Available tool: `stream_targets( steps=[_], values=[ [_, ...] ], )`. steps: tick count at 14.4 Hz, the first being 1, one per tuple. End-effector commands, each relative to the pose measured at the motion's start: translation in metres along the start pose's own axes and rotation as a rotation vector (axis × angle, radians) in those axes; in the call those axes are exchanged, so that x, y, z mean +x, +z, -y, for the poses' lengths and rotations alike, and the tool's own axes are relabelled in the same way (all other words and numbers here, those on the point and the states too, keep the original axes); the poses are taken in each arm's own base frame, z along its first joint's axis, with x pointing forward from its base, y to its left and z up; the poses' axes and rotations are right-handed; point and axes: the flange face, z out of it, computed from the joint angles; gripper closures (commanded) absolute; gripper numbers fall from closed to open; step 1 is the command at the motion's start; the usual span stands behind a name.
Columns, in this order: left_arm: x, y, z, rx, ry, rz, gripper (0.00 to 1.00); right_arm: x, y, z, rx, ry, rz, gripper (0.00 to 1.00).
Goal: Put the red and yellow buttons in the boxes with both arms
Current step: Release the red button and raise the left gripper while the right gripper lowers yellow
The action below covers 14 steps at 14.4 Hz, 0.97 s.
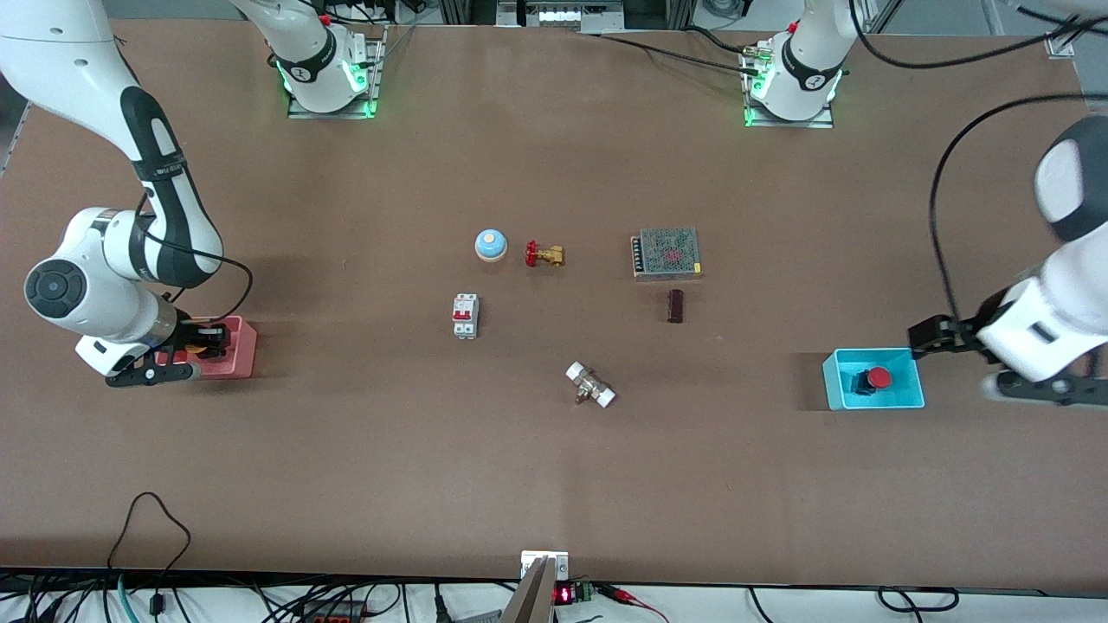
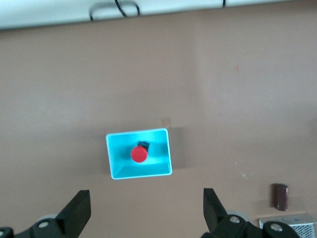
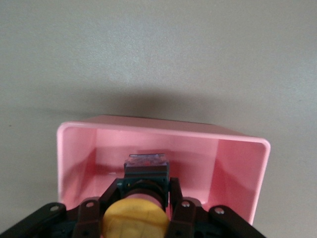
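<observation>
Holding the yellow button (image 3: 134,218), the right gripper (image 1: 195,350) sits low in the pink box (image 1: 243,350), fingers pinched on the black base, at the right arm's end of the surface (image 1: 346,467). Red button (image 1: 872,379): one, lying in the cyan box (image 1: 831,381) at the left arm's end. Left gripper (image 2: 146,210): fingers spread wide, holding nothing, up over bare surface just beside the cyan box.

Boxes: two, well apart, each near a short edge of the surface. Buttons: two, one per box.

Middle cluster, one each: blue bell (image 1: 490,245), brass valve (image 1: 544,255), circuit breaker (image 1: 466,316), mesh-topped power supply (image 1: 666,253), dark brown block (image 1: 675,305), white-capped fitting (image 1: 590,384). Wide open surface lies between this cluster and either box, and along the edge nearest the front camera.
</observation>
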Motion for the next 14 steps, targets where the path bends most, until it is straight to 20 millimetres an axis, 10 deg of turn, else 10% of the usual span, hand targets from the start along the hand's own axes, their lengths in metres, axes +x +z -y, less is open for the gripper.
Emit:
stream_targets(
  steps=[1, 7, 11, 14],
  values=[
    [-0.025, -0.050, 0.010, 0.014, -0.017, 0.019, 0.00, 0.000, 0.008, -0.010, 0.009, -0.022, -0.024, 0.96],
    [-0.109, -0.028, 0.016, -0.003, -0.050, -0.053, 0.00, -0.002, 0.017, -0.009, 0.013, -0.020, -0.013, 0.70],
    [-0.139, -0.060, 0.014, -0.005, -0.035, 0.128, 0.00, -0.002, 0.020, -0.010, 0.014, -0.018, -0.011, 0.05],
    [-0.139, -0.063, 0.011, -0.033, -0.046, 0.166, 0.00, -0.001, 0.018, -0.010, 0.013, -0.017, -0.017, 0.00]
  ],
)
